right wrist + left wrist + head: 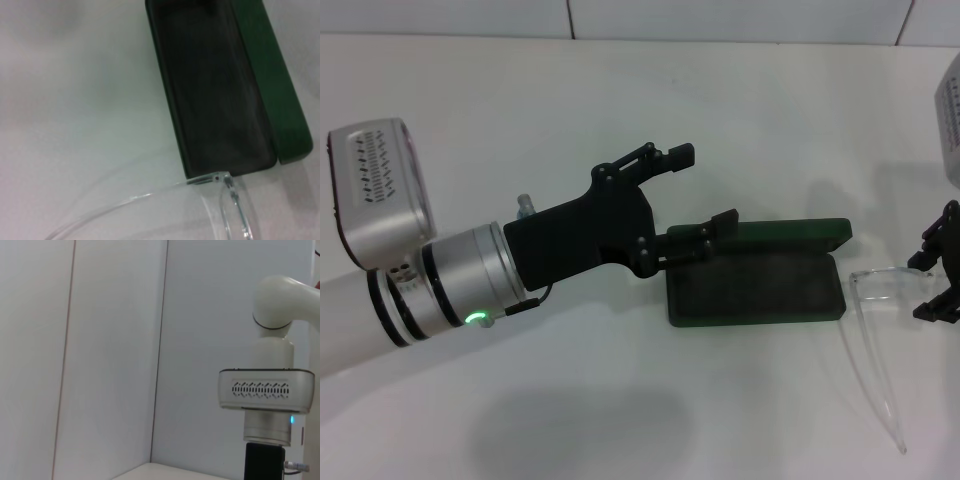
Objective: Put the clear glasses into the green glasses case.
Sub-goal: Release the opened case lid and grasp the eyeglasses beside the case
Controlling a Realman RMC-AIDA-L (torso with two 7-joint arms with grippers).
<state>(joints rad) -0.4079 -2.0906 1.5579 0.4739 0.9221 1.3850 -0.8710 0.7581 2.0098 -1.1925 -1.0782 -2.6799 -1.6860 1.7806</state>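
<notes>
Overhead, left gripper (698, 190) fingers spread above open green glasses case (757, 285); right gripper (942, 270) closing around clear glasses (876, 350).

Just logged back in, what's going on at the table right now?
The green glasses case lies open on the white table, with nothing in it yet. The left tool reaches over its left end, fingers spread. The clear glasses sit just beyond the case's right end, with the right tool at their far side.

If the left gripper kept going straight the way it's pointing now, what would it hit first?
Can't tell whether it would be the green glasses case or something beyond it: seen from overhead, the left gripper points across it, lower finger already over its near end. Height above it is unclear, and so is any tilt.
</notes>
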